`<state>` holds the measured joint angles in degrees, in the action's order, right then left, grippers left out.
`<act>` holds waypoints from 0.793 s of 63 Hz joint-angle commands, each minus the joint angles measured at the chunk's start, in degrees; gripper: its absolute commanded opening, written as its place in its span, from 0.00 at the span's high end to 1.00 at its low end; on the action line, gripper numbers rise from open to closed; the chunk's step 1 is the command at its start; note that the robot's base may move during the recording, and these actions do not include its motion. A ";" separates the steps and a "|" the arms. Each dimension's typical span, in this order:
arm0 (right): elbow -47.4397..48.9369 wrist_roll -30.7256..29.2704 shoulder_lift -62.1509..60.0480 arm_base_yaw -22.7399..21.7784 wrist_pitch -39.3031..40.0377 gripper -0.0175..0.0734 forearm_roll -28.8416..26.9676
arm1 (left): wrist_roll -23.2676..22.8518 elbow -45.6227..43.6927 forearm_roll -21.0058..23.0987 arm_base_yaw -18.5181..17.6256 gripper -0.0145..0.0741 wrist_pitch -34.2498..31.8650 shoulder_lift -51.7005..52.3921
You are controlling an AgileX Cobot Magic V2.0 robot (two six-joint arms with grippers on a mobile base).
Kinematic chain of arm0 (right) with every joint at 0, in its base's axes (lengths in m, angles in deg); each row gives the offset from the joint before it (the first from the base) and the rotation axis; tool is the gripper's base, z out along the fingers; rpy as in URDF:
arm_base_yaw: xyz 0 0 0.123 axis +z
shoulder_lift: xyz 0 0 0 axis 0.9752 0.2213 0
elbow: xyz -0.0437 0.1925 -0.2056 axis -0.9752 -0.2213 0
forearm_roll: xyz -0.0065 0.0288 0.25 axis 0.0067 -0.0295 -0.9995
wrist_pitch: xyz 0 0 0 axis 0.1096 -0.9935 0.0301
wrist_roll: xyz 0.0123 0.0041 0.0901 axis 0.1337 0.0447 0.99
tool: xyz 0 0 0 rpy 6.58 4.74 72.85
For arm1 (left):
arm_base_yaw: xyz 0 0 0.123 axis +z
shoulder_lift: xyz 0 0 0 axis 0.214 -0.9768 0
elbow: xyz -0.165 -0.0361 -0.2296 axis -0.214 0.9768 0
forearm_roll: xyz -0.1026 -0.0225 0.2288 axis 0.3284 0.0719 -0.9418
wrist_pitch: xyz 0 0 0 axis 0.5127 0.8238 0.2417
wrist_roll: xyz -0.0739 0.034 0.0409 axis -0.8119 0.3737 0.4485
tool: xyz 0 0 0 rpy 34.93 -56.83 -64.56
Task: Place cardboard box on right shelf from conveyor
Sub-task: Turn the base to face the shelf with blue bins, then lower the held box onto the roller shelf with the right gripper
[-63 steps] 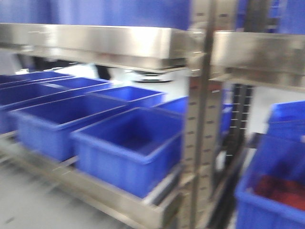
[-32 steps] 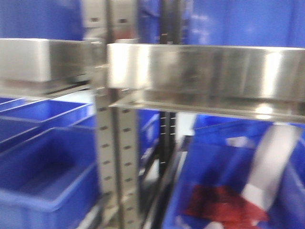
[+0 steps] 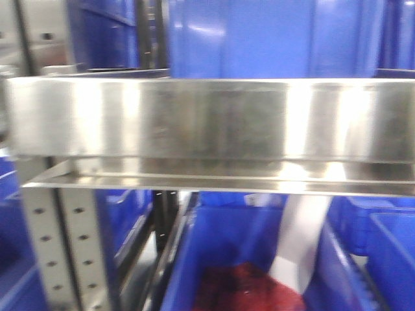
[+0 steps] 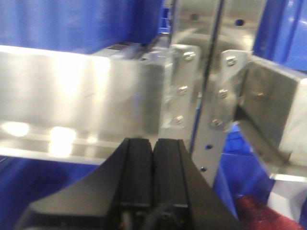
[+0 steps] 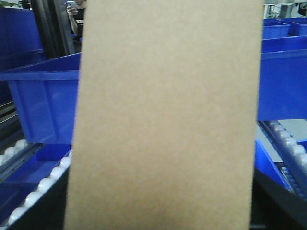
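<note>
The right shelf (image 3: 214, 120) fills the front view, its broad steel lip running straight across, with blue bins (image 3: 259, 35) standing on the deck behind it and a lower bin (image 3: 227, 240) holding something red beneath. A perforated upright (image 3: 61, 246) stands at the left end. The cardboard box (image 5: 165, 115) is in the air, filling the right wrist view, with roller tracks (image 5: 36, 189) and more bins behind it. The step in hand looks like the carry up to the shelf. The box should be raised clear above the lip, kept level, and steered to whatever free deck lies beside the bins, which these views do not show. The right gripper (image 5: 160, 218) appears clamped on the box: dark finger edges show at its lower sides, though the pads are hidden. The left gripper (image 4: 153, 172) points at the lip beside a bolted bracket (image 4: 184, 86), jaws pressed together on nothing
</note>
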<state>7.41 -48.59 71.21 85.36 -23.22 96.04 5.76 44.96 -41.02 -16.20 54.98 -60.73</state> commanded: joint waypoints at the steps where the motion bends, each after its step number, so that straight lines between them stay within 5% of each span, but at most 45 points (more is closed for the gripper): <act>1: 1.60 -0.52 0.51 -0.34 5.98 0.61 0.80 | -0.29 -0.16 0.27 -0.38 0.97 -4.87 0.76; 50: 1.60 -0.52 0.51 -0.34 5.98 0.61 0.80 | -0.29 -0.16 0.27 -0.38 0.97 -4.87 0.65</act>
<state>7.41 -48.59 71.21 85.36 -23.22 96.04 5.76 44.96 -41.02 -16.20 54.98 -60.73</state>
